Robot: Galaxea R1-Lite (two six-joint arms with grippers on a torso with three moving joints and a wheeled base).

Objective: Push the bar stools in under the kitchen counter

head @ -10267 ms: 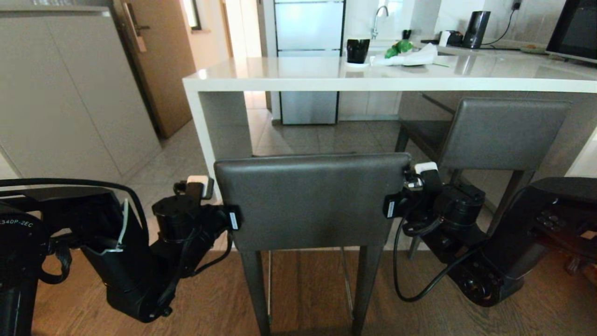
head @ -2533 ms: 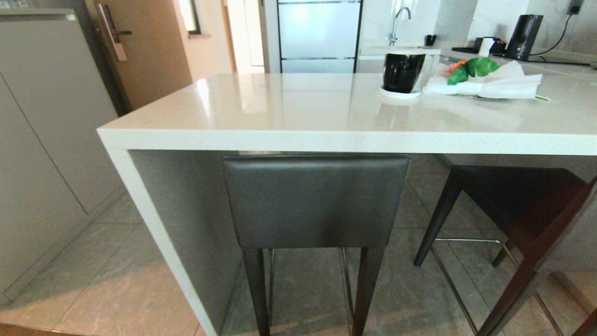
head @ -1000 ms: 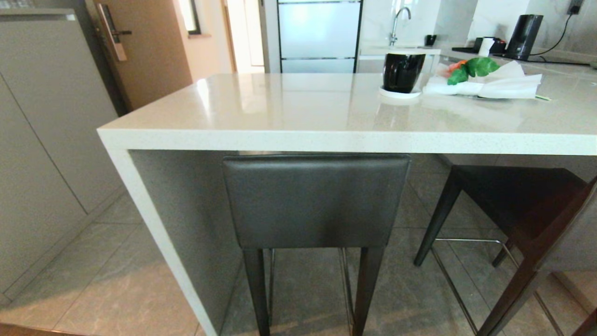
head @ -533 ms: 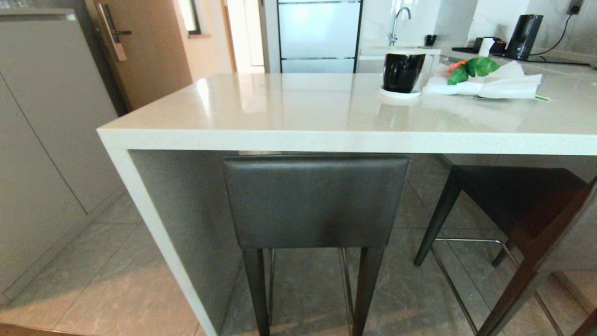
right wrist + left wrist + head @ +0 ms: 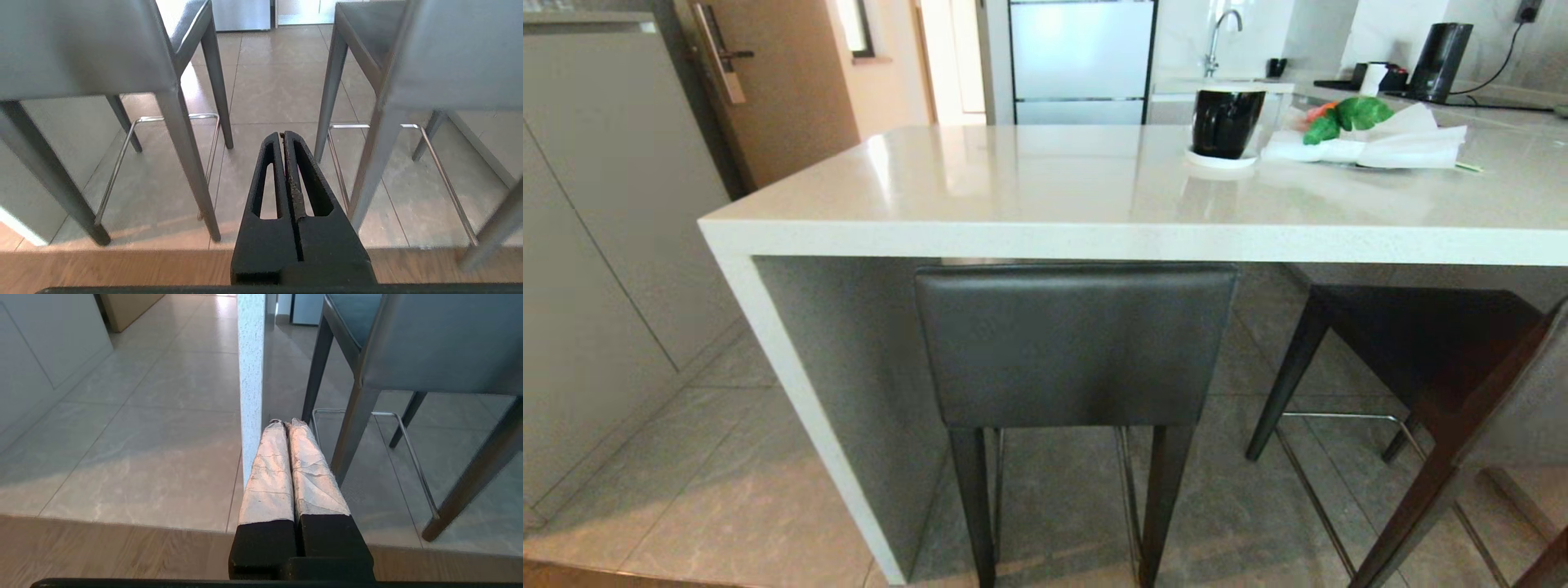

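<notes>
One bar stool (image 5: pixel 1076 343) stands square to the kitchen counter (image 5: pixel 1094 238), its dark grey backrest right below the slab's front edge and its seat hidden under it. The second bar stool (image 5: pixel 1421 351) is at the right, turned at an angle, its seat under the slab. Neither arm shows in the head view. My left gripper (image 5: pixel 284 422) is shut and empty, low down, pointing at the counter's white side panel (image 5: pixel 250 375) beside the stool's leg (image 5: pixel 351 428). My right gripper (image 5: pixel 283 134) is shut and empty, pointing at the gap between the two stools (image 5: pixel 81 49) (image 5: pixel 457 53).
On the counter stand a black mug (image 5: pixel 1227 122) on a white coaster and a white cloth with green leaves (image 5: pixel 1372 145). A grey cabinet (image 5: pixel 596 245) lines the left wall, with tiled floor (image 5: pixel 719 490) between it and the counter. A wooden floor strip (image 5: pixel 102 555) lies nearest me.
The whole head view has shifted a little over the last half second; the stools and counter keep their places. Ten seconds ago both grippers flanked the near stool's backrest, which stood clear of the counter.
</notes>
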